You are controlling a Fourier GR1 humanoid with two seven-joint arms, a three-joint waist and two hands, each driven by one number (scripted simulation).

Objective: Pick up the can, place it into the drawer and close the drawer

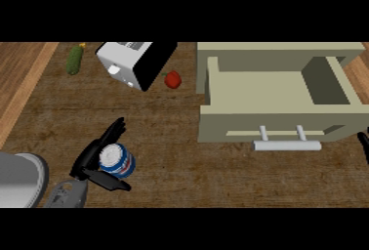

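A blue and white can stands on the wooden counter at the lower left. My left hand is right beside it: straight fingers run along its left side and the thumb lies just below it, so the can sits in the gap. I cannot tell whether they touch it. The beige drawer is pulled open at the right, its inside bare, with a pale bar handle on its front. Only a black sliver of my right hand shows at the right edge.
A white and black toaster stands at the back, with a green cucumber to its left and a small red vegetable to its right. A grey round vessel sits at the lower left corner.
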